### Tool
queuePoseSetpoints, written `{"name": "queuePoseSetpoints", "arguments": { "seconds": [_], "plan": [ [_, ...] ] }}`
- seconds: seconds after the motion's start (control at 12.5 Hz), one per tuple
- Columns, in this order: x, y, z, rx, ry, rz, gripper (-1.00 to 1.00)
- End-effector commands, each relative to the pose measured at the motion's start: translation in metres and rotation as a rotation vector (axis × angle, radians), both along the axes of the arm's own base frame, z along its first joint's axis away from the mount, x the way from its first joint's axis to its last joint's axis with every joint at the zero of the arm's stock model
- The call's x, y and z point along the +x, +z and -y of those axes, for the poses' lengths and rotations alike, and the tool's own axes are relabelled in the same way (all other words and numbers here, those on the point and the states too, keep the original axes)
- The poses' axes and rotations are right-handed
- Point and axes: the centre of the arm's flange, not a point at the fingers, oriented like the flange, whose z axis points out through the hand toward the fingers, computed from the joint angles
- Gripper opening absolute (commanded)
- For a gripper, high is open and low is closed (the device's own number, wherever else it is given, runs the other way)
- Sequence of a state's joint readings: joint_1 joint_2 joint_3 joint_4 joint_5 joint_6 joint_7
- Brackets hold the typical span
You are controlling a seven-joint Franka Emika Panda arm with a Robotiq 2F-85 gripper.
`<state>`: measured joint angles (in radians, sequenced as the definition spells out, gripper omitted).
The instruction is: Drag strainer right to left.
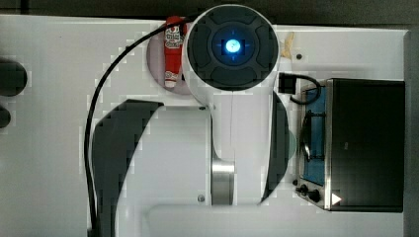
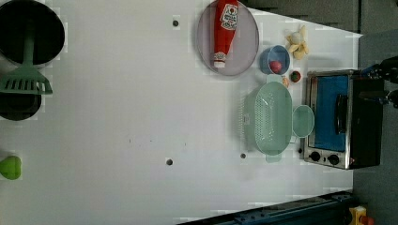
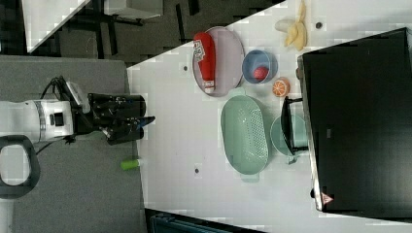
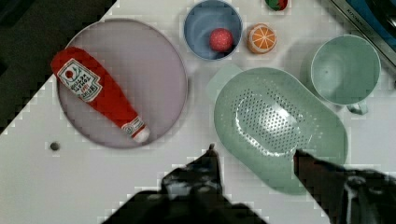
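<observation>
The strainer (image 4: 280, 126) is a pale mint-green oval basin with a perforated centre, lying on the white table. It also appears in the left view as the strainer (image 2: 273, 118) and in the right view as the strainer (image 3: 245, 135), just in front of the toaster oven. My gripper (image 4: 257, 156) is open and holds nothing. In the wrist view one fingertip (image 4: 212, 156) shows over bare table beside the basin, and the other over its rim. In the right view the gripper (image 3: 148, 121) hangs well clear of the strainer, towards the right view's left.
A round mint cup (image 2: 303, 121) sits between strainer and toaster oven (image 2: 342, 119). A ketchup bottle (image 2: 224, 30) lies on a grey plate (image 2: 244, 51). Nearby are a blue bowl (image 2: 277, 60), an orange slice (image 4: 261, 38) and a banana (image 2: 298, 42). A green spatula (image 2: 26, 79) and black pot (image 2: 28, 30) stand at the left view's left.
</observation>
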<state>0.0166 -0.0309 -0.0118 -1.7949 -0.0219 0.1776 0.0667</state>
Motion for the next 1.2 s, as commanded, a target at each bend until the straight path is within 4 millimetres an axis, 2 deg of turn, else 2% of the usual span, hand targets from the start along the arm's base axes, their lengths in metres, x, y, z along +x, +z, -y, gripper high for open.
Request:
{"name": "queuePoseSetpoints", "arguments": {
  "seconds": [0.08, 0.16, 0.32, 0.48, 0.72, 0.96, 1.2],
  "plan": [
    [-0.165, 0.095, 0.040, 0.005, -0.154, 0.013, 0.40],
    [-0.162, 0.087, 0.040, 0.004, -0.153, -0.002, 0.60],
    [-0.152, 0.055, 0.037, 0.000, -0.148, -0.047, 0.99],
    [-0.136, 0.008, 0.035, -0.004, -0.151, -0.081, 1.00],
    [-0.107, -0.086, 0.027, -0.016, -0.196, -0.085, 1.00],
    [-0.090, -0.180, 0.021, -0.027, -0.366, -0.060, 1.00],
    [-0.077, -0.258, 0.016, -0.024, -0.504, -0.012, 1.00]
  ]
}}
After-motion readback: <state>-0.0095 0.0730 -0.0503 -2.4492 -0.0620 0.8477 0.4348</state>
